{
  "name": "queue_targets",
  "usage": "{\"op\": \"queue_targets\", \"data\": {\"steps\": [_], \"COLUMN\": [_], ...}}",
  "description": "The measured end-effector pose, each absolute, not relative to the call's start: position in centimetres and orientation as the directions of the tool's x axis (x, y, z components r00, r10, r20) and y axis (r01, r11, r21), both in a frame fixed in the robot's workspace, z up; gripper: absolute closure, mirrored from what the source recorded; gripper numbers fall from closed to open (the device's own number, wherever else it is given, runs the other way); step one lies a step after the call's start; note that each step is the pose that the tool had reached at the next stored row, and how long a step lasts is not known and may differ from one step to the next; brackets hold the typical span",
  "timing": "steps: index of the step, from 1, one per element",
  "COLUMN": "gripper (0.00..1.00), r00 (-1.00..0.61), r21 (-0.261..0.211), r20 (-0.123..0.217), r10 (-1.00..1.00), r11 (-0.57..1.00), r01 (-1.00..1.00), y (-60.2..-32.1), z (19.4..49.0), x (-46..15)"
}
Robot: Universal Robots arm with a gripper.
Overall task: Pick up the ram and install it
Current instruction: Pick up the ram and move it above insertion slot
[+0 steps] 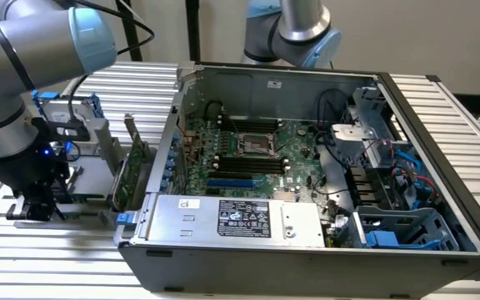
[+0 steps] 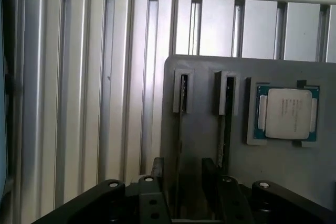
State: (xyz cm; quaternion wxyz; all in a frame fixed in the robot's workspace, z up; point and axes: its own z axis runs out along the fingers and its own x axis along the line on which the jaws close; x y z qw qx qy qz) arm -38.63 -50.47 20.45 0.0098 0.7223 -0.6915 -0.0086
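Two fingers [image 2: 210,174] of my gripper [image 2: 184,174] stand spread apart, pinching nothing. Between them runs the thin top edge of the ram [image 2: 184,95], standing on edge in a slot of the grey holder [image 2: 202,129] directly below me. I see it edge-on only, so I cannot be sure whether my pads are clear of its faces or just brushing them. A second memory stick [image 2: 228,98] stands in the neighbouring slot, just outside one of my fingers. Further out on the same holder lies the processor chip [image 2: 286,113], flat in its own recess.

I judge the ram light and stiff but fragile. It is a thin board that should not be bent or twisted, with contacts along the lower edge that ought not to be scraped. The hold belongs on the two flat faces near the middle of the length, squarely, so it lifts straight out of the slot.

In the exterior view my gripper [image 1: 33,209] hangs over the holder, and well beyond it sits the open computer case [image 1: 440,187] with the motherboard's memory slots [image 1: 244,164].
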Motion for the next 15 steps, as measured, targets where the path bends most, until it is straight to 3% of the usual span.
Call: {"op": "queue_targets", "data": {"steps": [5,6,15], "gripper": [0.0,1.0,1.0], "r00": [0.048,0.048,0.049], "r21": [0.026,0.026,0.026], "r20": [0.001,0.001,0.001], "r10": [-0.999,-0.999,-0.999], "r11": [-0.048,-0.048,-0.049], "r01": [-0.999,-0.998,-0.998], "y": [-50.54,-50.54,-50.55], "z": [19.64,19.59,19.57], "x": [-38.61,-38.59,-38.46]}}
